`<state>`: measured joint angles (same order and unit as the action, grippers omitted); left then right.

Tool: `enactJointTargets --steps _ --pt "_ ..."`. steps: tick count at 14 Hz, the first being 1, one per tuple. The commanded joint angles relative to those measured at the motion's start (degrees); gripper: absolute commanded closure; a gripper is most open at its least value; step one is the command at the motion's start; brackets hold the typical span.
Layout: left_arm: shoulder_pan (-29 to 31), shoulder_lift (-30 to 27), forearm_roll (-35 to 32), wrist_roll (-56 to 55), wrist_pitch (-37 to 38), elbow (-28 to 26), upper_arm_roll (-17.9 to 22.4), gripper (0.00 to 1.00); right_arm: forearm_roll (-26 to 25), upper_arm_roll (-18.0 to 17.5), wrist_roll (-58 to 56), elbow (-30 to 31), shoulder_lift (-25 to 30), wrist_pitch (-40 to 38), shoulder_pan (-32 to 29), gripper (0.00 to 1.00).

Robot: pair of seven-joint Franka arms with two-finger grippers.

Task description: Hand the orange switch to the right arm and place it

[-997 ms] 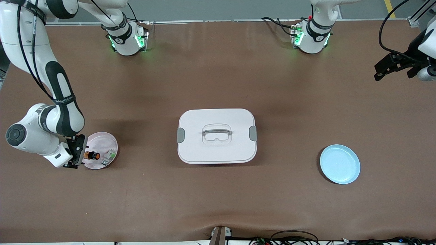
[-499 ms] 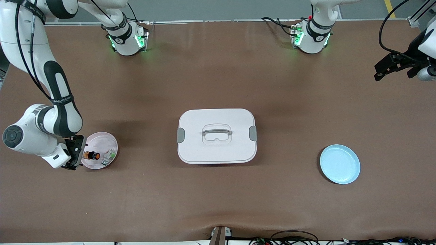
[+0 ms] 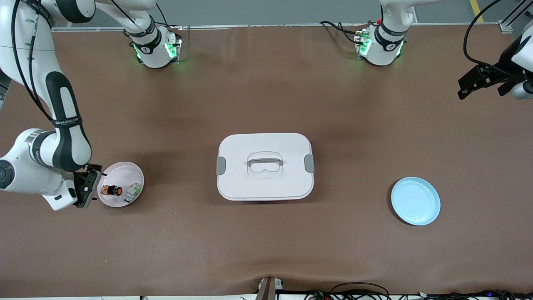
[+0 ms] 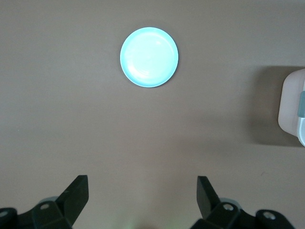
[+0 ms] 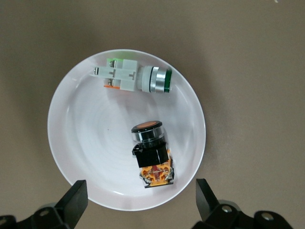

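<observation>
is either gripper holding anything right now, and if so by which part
Nothing is held. The right gripper is open beside the pink plate, where the orange switch lies free. The left gripper is open in the air.

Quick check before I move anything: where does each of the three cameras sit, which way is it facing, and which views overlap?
Front view: high across the table, facing both bases; shows both arms, the white lidded box, the right claw open beside the pink plate.
Left wrist view: on the waiting left arm, looking down past the open left claw at the blue plate.
Right wrist view: looking down at the orange switch and green switch in the pink plate.
Shared: the front view shows both plates; left wrist and front share the box.
</observation>
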<state>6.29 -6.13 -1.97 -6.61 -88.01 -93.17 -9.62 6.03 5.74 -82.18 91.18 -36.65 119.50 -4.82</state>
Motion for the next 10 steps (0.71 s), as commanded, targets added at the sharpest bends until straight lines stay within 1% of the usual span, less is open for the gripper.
enactJointTargets --steps 1,3,6,10 --pt "0.1 -0.9 1.1 0.1 0.0 -0.5 0.3 0.0 -0.3 -0.6 6.3 -2.2 -0.2 -3.5 -0.5 0.0" --pt "0.1 -0.9 1.1 0.1 0.0 -0.6 0.3 0.0 -0.2 -0.6 11.8 -3.3 0.2 -4.4 -0.5 0.0" --pt "0.1 -0.9 1.1 0.1 0.0 -0.4 0.3 0.0 0.6 -0.7 20.7 -6.8 0.1 -10.4 -0.7 0.0" --pt "0.1 -0.9 1.1 0.2 0.0 -0.3 0.4 0.0 0.8 -0.8 30.0 -8.6 0.0 -13.2 -1.1 0.0"
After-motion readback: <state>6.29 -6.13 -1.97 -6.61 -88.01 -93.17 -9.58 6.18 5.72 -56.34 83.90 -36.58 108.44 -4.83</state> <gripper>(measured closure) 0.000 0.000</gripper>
